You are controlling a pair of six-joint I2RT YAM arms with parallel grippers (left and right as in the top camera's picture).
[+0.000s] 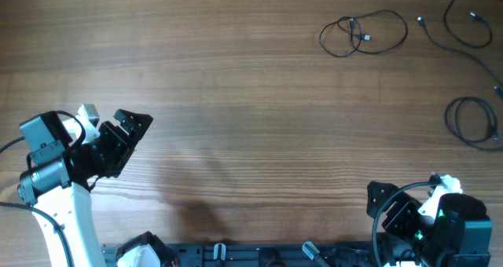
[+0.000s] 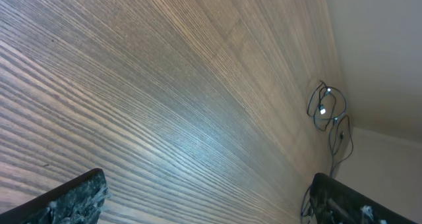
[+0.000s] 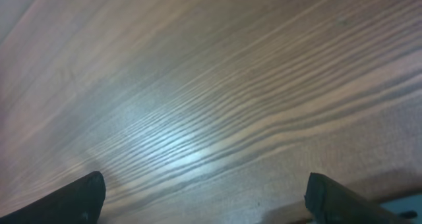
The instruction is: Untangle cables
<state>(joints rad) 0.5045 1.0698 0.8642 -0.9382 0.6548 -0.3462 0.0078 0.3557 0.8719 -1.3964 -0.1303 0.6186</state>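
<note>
Left wrist view catches the cables [image 2: 326, 111] far beyond the left gripper [image 2: 208, 192]; the right gripper [image 3: 204, 192] sees just wooden table [image 3: 198, 85]. Both spread wide, empty.

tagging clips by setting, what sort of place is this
Probably a robot lab or test bench: a bare brown wood-grain tabletop, a grey-and-white left robot arm and a black right robot arm at its near edge, and thin black looped cables laid out at the far right.
</note>
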